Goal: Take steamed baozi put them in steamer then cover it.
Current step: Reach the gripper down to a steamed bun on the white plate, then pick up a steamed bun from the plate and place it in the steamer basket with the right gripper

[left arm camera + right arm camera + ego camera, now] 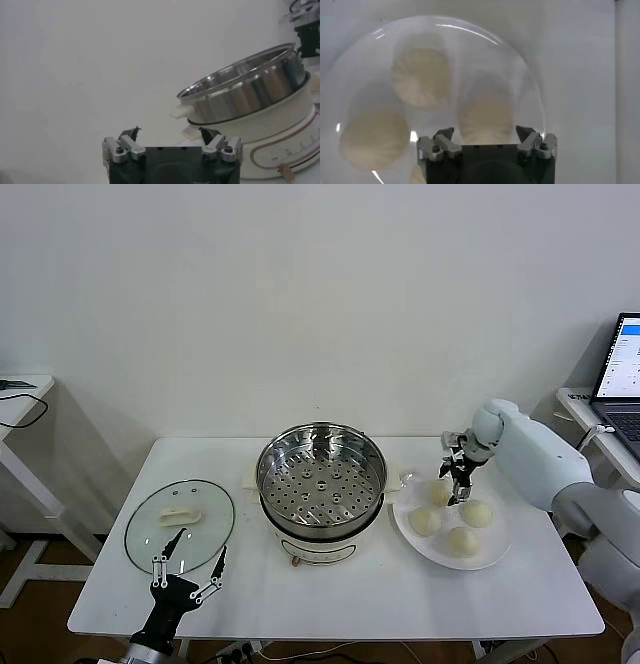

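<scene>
Baozi are the whole matter here, but going left to right, the cover [180, 525] comes first: a glass lid lying flat on the left end of the worktop [330, 589], its cream handle up. The left claw [191, 567] hangs just beside the lid's near edge, its fingers spread wide and holding nothing; in the left wrist view the same left claw [170, 134] points at the blank wall, with the steamer off to the right.

In the middle stands the steamer [322, 480], uncovered, its perforated tray bare of any bun.

To its right lies a white plate [494, 555] with four steamed baozi [462, 541] clustered on it. The right claw [460, 487] is directly above the bun at the plate's far-left side [440, 493], pointing straight down. In the right wrist view the right claw [485, 132] has its fingers apart with nothing between them, and that bun [485, 117] sits centred in the gap, its pleats facing up.

So the relation that counts is vertical: the bun lies straight below the right claw, and being round it has no long axis to align with. The right arm is far nearer the buns; the left is nearer the lid.
</scene>
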### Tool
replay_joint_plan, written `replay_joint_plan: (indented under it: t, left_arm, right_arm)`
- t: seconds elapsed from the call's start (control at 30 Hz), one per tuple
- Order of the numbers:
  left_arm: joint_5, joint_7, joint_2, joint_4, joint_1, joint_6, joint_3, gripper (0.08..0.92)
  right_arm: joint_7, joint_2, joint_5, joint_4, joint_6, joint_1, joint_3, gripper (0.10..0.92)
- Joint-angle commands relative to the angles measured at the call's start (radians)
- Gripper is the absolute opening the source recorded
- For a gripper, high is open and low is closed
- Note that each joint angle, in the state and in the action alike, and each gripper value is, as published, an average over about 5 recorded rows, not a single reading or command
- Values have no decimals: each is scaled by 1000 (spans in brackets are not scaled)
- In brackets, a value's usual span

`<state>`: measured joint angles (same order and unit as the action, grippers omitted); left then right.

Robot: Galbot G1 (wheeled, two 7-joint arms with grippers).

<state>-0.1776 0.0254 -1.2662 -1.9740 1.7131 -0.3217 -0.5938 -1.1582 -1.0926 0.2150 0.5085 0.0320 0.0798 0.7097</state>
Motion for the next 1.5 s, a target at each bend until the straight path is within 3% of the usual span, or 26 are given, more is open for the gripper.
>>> replay_joint_plan:
  t: [0.03,0.27,0.47,0.67,0.87,1.2,1.5]
  left_arm:
    - [-2,-6,-3,-1,1,-2,2,823]
    - [-4,-15,-3,-9,5,1,1,823]
    - [-12,-16,0,-22,14,5,3,823]
    - [-17,-18,4,-34,19,3,3,823]
    - [-16,-20,3,-38,23,-2,3,823]
    - [-16,-22,-3,-43,22,-11,13,823]
    - [-15,-23,-5,-46,28,-26,7,823]
  right_arm:
    - [25,-31,16,-41,3,-4,-1,793]
    - [26,-18,2,-5,7,3,13,694]
    - [-8,68,-67,173,40,95,72,655]
    - [-69,134,-127,365,272,312,171,657]
    - [-92,95,-134,539,487,514,306,668]
    - [-24,-88,7,619,739,532,377,679]
    - [44,-231,225,510,803,376,360,687]
